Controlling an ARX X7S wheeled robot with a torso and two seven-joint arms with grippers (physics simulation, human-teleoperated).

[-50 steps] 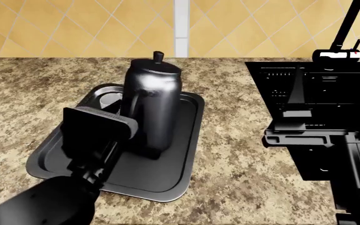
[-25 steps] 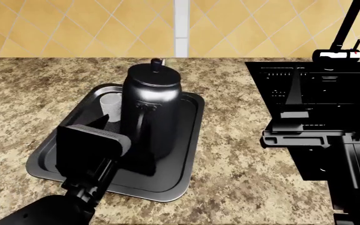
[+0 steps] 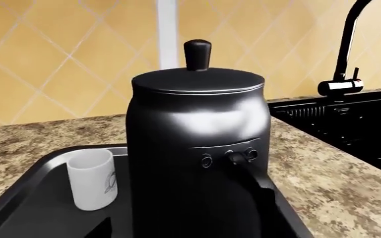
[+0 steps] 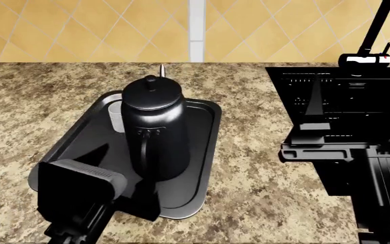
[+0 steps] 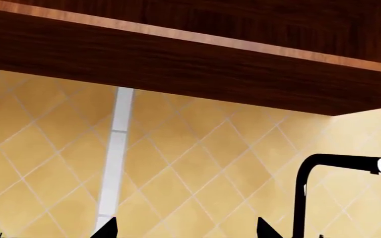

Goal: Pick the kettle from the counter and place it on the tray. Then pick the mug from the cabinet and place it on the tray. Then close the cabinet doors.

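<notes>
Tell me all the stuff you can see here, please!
kettle: one, glossy dark grey, standing upright on the tray
mug: one, white, on the tray beside the kettle
tray: one, dark grey, on the counter
counter: one, speckled beige and brown, under everything
sink: one, black, set into the counter at the right
tap: one, black, behind the sink
wall tiles: many, yellow, behind the counter
cabinet: one, dark brown wood, above the wall tiles
left gripper: one, black, near the tray's front edge
right arm: one, black, over the sink
</notes>
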